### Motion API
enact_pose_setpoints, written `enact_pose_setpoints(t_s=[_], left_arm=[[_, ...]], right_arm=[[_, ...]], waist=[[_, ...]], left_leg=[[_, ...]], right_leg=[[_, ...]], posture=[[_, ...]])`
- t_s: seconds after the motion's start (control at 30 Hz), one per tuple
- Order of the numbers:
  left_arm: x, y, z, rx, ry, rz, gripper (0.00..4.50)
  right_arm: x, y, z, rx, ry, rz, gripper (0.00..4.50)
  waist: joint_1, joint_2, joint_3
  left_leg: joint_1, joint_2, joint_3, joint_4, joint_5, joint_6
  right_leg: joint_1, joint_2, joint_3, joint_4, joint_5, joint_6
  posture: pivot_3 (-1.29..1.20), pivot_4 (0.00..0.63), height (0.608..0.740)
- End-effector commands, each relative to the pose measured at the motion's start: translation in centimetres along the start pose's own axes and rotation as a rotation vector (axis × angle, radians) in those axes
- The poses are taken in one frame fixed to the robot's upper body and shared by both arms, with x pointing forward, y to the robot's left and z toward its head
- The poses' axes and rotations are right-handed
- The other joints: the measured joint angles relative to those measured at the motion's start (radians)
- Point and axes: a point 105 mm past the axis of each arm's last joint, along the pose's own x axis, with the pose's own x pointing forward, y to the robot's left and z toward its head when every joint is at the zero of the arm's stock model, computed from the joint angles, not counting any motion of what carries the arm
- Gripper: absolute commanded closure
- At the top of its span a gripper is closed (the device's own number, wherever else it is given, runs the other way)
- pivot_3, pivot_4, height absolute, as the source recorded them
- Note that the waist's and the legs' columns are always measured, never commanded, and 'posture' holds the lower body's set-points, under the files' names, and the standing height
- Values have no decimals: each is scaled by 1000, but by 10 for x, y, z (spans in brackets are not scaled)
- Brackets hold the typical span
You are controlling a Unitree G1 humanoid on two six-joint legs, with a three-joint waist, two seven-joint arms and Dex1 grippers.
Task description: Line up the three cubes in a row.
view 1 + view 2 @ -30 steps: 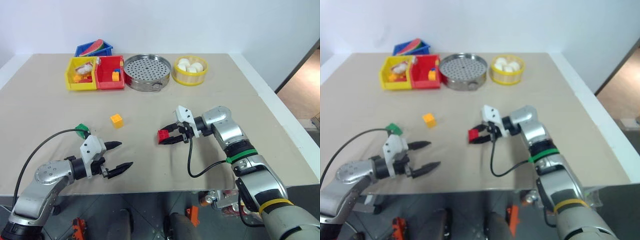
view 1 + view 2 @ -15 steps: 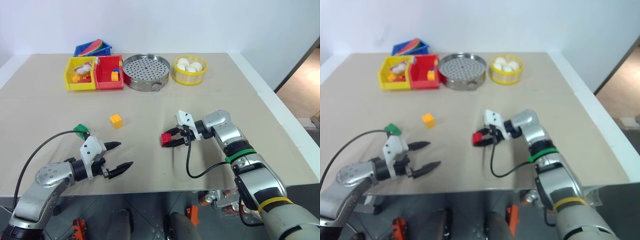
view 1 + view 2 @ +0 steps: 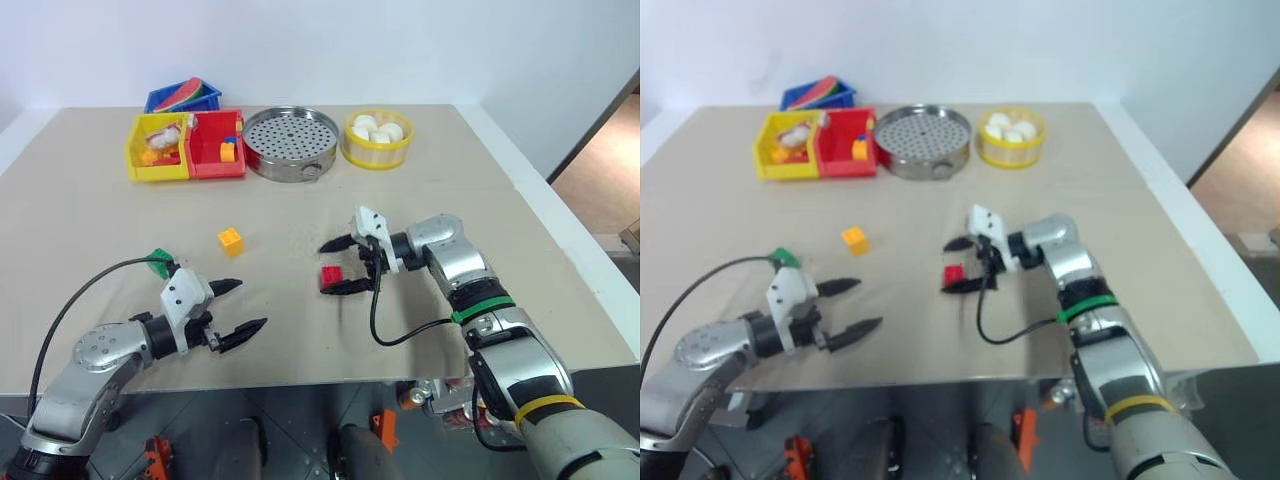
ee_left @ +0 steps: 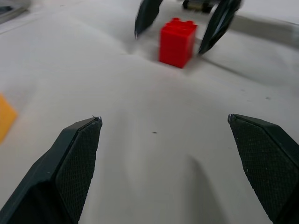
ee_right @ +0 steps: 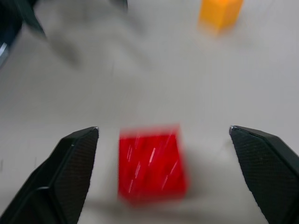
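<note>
Centre of frame: red cube point(image 3: 331, 275) on the tan table point(image 3: 520, 250), standing free between the spread fingers of the right gripper point(image 3: 338, 266). Left of it: yellow-orange cube point(image 3: 231, 240); further left, green cube point(image 3: 160, 260), partly behind a black cable point(image 3: 70, 300). Lower left: left gripper point(image 3: 236, 306), fingers apart, empty.

Upper edge: blue bin point(image 3: 186, 97); yellow bin point(image 3: 158, 147) and red bin point(image 3: 219, 146) with small toys; perforated steel steamer tray point(image 3: 291, 143); yellow round basket point(image 3: 378, 140) with white balls point(image 3: 377, 129). No legible writing.
</note>
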Motion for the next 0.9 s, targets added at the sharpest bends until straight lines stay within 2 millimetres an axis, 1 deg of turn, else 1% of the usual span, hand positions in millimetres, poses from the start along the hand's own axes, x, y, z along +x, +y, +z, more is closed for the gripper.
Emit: enact_pose_setpoints(t_s=[0.03, 0.1, 0.13, 0.17, 0.23, 0.33, 0.4, 0.47, 0.57, 0.73, 0.9], left_arm=[[-12, 13, 26, 50, -76, 134, 0], [-27, 29, 32, 45, -68, 304, 0], [-34, 34, 33, 41, -51, 364, 0], [-42, 40, 34, 52, -34, 415, 0], [-53, 46, 38, 55, -29, 475, 0], [-73, 62, 40, 76, -2, 533, 0], [-87, 75, 37, 90, 29, 557, 0], [-94, 83, 33, 77, 58, 531, 0], [-96, 92, 29, 46, 75, 493, 0], [-95, 112, 21, 26, 100, 497, 0], [-87, 122, 15, -11, 107, 487, 0]], right_arm=[[-10, 0, 33, -48, -132, -61, 29], [-18, 11, 52, -48, -229, -62, 29], [-20, 16, 58, -41, -257, -59, 29], [-21, 23, 60, -31, -260, -51, 29], [-21, 33, 59, -18, -241, -40, 29], [-18, 44, 55, -23, -222, -42, 29], [-17, 45, 56, -21, -228, -52, 29], [-16, 42, 54, -40, -222, -81, 29], [-15, 35, 50, -83, -198, -121, 29], [-17, 32, 47, -118, -173, -136, 29], [-22, 32, 40, -131, -131, -156, 29]], waist=[[0, 0, 0], [0, 0, 0], [0, 0, 0], [0, 0, 0], [0, 0, 0], [1, -2, -1], [1, -3, -2], [1, -3, -2], [0, -3, -2], [2, -3, -2], [1, -4, -2]], left_leg=[[0, 0, 0, 0, 0, 0], [0, 1, 0, 0, -1, -1], [0, 1, 0, 0, -1, -2], [-1, 1, 0, 0, -1, -2], [0, 1, 0, 0, -2, -2], [0, 1, 0, 1, -2, -2], [0, 2, 0, 1, -2, -3], [0, 3, 1, 1, -2, -4], [0, 3, 1, 1, -3, -4], [0, 3, 2, 1, -3, -5], [0, 5, 4, 1, -4, -6]], right_leg=[[0, 0, 0, 0, 1, 1], [0, 0, 0, 0, 1, 2], [0, 0, 0, 0, 1, 2], [0, 1, 0, 0, 1, 2], [0, 1, 0, 0, 1, 3], [0, 1, 0, 0, -1, -2], [-1, 1, -1, 0, -1, -2], [-2, 1, -1, 0, 0, -4], [-3, 1, -1, 0, 0, -5], [-3, 1, -2, -1, 0, -5], [-3, 2, -1, -1, -1, -5]], posture=[[0, 150, 740], [0, 150, 740], [0, 150, 740], [0, 150, 740], [0, 150, 740], [0, 150, 740], [0, 150, 740], [0, 150, 740], [0, 150, 740], [0, 150, 740], [0, 150, 740]])
